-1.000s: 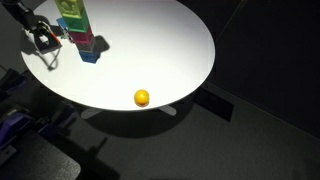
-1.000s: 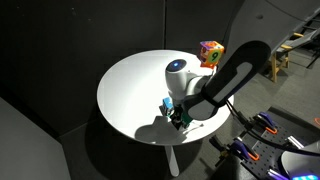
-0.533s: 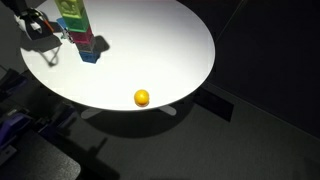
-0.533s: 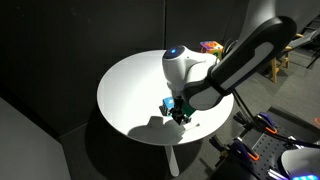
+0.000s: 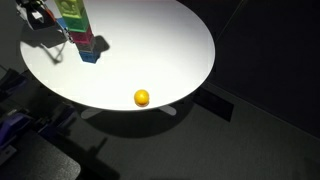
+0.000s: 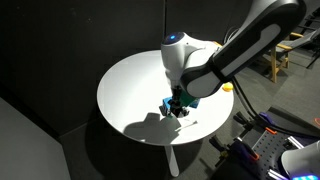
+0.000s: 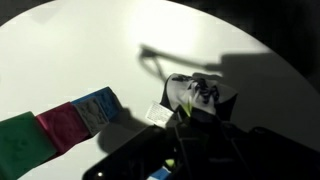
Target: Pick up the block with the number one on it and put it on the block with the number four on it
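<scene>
Wrist view | row of blocks long axis runs lower-left to centre | fingers: closed on an object

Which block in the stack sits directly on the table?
The blue block: it is the lowest, touching the white table, with a grey block on it, the magenta block above that and the green block higher up.

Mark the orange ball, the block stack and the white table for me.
orange ball [image 5: 142,98]: in an exterior view, on its centre.
block stack [image 5: 73,18]: in an exterior view, on its greenish upper part.
white table [image 5: 170,50]: in an exterior view, on the bare tabletop.
</scene>
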Controlling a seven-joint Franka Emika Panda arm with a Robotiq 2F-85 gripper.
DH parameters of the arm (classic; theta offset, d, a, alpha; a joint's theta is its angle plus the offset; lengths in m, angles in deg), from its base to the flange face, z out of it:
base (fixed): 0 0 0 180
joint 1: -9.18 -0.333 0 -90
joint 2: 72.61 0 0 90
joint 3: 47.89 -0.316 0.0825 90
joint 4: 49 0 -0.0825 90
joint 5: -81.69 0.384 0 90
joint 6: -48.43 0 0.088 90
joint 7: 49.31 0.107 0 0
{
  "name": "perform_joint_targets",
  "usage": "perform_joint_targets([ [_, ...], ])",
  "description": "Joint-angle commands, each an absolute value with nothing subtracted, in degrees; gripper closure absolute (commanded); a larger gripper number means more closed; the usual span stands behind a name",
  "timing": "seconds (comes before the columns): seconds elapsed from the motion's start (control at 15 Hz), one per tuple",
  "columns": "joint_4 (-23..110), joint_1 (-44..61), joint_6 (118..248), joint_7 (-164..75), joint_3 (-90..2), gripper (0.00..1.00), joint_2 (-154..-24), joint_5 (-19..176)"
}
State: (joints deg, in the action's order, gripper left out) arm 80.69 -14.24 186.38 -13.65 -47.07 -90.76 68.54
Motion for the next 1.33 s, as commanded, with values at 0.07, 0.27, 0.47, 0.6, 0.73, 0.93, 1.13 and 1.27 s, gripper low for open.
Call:
perform_joint_targets([
  [0.07,76.7,-11.3,182.9,-13.9,-48.8,0.91,-91.1,67.9],
  [0.27,74.1,-10.8,181.3,-13.8,-49.0,0.91,-92.1,67.8],
  [0.47,71.3,-10.6,179.6,-13.6,-49.0,0.91,-93.6,67.6],
  [0.6,69.4,-10.4,178.8,-13.9,-48.9,0.91,-95.0,67.7],
  [0.73,67.6,-10.3,178.5,-14.1,-48.7,0.91,-96.5,67.8],
  [0.93,65.4,-10.1,178.1,-14.2,-48.4,0.91,-98.3,68.0],
  [1.13,64.0,-10.0,177.8,-14.2,-48.1,0.91,-99.6,68.0],
  [1.27,63.3,-10.1,177.6,-14.1,-47.9,0.91,-100.3,68.0],
])
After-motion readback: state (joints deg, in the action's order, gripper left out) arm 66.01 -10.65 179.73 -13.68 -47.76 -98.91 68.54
